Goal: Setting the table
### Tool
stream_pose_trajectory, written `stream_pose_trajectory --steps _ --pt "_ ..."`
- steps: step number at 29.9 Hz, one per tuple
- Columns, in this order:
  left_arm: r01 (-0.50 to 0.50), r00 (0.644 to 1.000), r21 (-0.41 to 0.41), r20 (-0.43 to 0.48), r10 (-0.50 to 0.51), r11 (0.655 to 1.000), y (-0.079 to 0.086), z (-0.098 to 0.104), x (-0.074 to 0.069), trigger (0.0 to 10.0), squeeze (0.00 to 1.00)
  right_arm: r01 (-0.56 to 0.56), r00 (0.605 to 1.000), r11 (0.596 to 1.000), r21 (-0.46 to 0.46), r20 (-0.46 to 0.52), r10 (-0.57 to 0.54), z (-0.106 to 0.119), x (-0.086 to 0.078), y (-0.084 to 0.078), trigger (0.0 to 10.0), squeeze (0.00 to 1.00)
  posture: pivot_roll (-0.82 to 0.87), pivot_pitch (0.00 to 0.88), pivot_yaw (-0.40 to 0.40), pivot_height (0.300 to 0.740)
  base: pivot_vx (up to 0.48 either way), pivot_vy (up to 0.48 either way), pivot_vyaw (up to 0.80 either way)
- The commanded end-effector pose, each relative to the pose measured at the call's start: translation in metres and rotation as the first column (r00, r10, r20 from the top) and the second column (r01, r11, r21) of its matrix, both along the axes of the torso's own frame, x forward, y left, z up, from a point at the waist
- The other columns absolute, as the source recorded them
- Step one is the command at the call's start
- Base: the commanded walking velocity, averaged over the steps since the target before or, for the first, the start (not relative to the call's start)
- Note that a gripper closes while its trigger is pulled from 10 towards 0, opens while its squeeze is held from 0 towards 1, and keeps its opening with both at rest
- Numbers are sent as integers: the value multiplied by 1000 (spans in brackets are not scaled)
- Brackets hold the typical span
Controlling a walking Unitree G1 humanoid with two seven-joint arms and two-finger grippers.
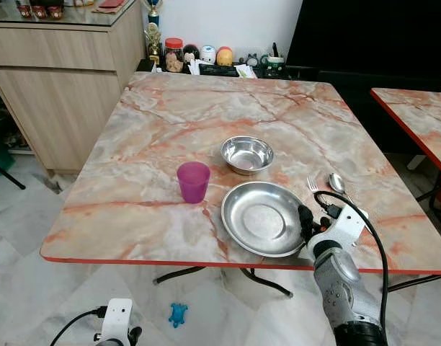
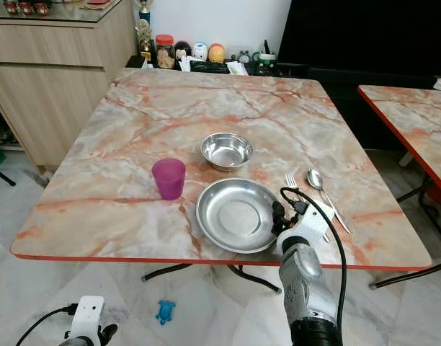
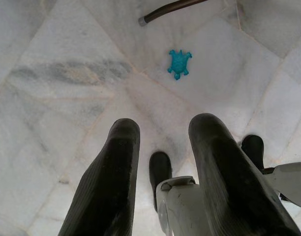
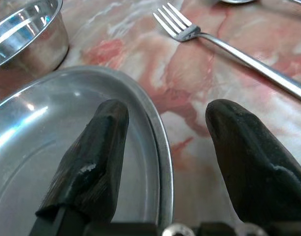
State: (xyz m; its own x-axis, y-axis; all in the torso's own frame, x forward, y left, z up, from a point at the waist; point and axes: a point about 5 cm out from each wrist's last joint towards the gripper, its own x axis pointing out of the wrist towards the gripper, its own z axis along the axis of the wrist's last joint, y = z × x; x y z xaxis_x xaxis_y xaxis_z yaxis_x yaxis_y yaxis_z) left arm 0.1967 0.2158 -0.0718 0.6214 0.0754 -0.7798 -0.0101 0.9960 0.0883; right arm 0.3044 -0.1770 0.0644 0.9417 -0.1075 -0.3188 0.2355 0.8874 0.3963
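Two claws are mine to report. My right claw [image 4: 163,147] sits at the plate's 3 o'clock edge near the front of the marble tabletop [image 1: 170,122], fingers parted and straddling the rim: one finger [image 4: 91,162] hangs over the plate's inside, the other over bare marble, and I cannot tell whether either touches the metal. My left claw [image 3: 163,167] hangs idle below the tabletop's front edge, fingers apart, over the white tiled floor [image 3: 67,73], with a small blue turtle toy [image 3: 179,63] lying on the tiles ahead of it.

On the tabletop, the steel plate [image 1: 264,218] lies near the front edge. At its 12 o'clock, just apart from it, stands a steel bowl [image 1: 247,153]. At its 10 o'clock stands a purple cup [image 1: 193,181], upright. At its 2 o'clock a fork [image 1: 313,186] and spoon [image 1: 337,184] lie side by side, heads pointing away from me. Jars and small figures [image 1: 206,56] line the far edge. A wooden cabinet [image 1: 55,79] stands at 10 o'clock.
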Motion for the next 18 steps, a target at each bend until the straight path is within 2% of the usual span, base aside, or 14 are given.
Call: stream_pose_trajectory --steps 1,18 --pt "1 1000 5 -27 0 1000 0 -3 -6 10000 0 -6 1000 1000 -2 -17 6 -2 0 0 10000 0 94 4 -81 740 0 0 0" --pt "43 999 15 -27 -42 999 -3 -4 -6 10000 0 -48 999 999 23 -17 49 -2 3 7 10000 0 95 5 -80 740 0 0 0"
